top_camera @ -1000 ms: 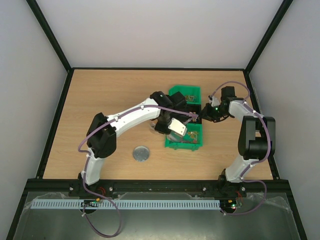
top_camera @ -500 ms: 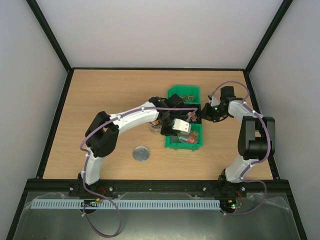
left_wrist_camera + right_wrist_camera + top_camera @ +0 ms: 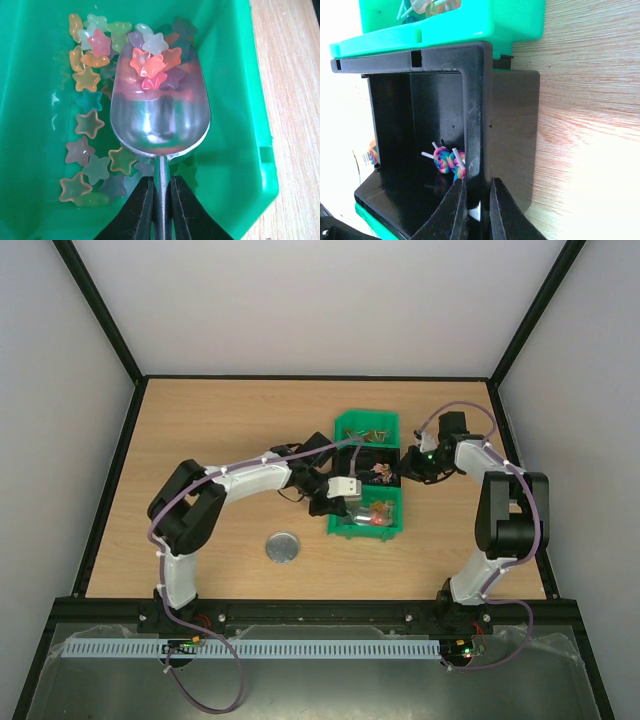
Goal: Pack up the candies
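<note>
The candies are small translucent stars in mixed colours. Several lie loose (image 3: 87,125) on the floor of the near green bin (image 3: 235,100), and a few pink and orange ones (image 3: 152,62) sit at the front of the metal scoop (image 3: 160,115). My left gripper (image 3: 161,182) is shut on the scoop's handle, and the scoop bowl is down inside that bin (image 3: 400,525). My right gripper (image 3: 479,187) is shut on the side wall of the black bin (image 3: 475,100), which holds swirled lollipops (image 3: 447,161). In the top view the left gripper (image 3: 340,495) is at the bin's left side and the right gripper (image 3: 408,472) is to its right.
A second green bin (image 3: 367,430) stands behind the black bin (image 3: 385,472), all in one row. A round silver lid (image 3: 282,548) lies on the wooden table in front of the left arm. The far green bin's edge shows in the right wrist view (image 3: 470,20).
My left arm has shifted slightly, with the scoop still down in the near green bin. The right arm has not moved.
</note>
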Controlling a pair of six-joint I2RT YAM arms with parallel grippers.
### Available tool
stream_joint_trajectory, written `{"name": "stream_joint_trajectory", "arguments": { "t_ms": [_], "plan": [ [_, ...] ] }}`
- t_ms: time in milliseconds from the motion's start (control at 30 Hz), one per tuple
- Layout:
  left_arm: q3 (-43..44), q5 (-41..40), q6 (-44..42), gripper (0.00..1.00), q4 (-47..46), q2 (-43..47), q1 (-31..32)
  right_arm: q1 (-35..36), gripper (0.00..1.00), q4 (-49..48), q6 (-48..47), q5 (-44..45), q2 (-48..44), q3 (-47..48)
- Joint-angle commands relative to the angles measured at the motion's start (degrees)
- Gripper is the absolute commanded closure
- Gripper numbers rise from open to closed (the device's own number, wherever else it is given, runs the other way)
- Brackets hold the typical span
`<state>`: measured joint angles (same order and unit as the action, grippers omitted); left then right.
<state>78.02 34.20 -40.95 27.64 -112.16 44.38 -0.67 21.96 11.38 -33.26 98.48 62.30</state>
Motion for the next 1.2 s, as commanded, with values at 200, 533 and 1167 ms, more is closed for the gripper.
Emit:
{"name": "stream_joint_trajectory", "arguments": {
  "t_ms": [200,533,1167],
  "plan": [
    [-6.2,8.8,3.2,0.98,-9.9,8.2,-2.1,0.3,0.99,3.9,-4.4,1.6,2.6,0.7],
    [-10.6,10.8,4.3,0.98,-13.0,10.4,-4.0,-1.1,0.99,5.8,-6.7,1.2,2.5,0.8],
    [-14.6,10.5,5.7,0.98,-13.1,14.4,-8.5,-2.3,0.99,8.0,-9.0,0.8,3.6,1.7]
  ]
}}
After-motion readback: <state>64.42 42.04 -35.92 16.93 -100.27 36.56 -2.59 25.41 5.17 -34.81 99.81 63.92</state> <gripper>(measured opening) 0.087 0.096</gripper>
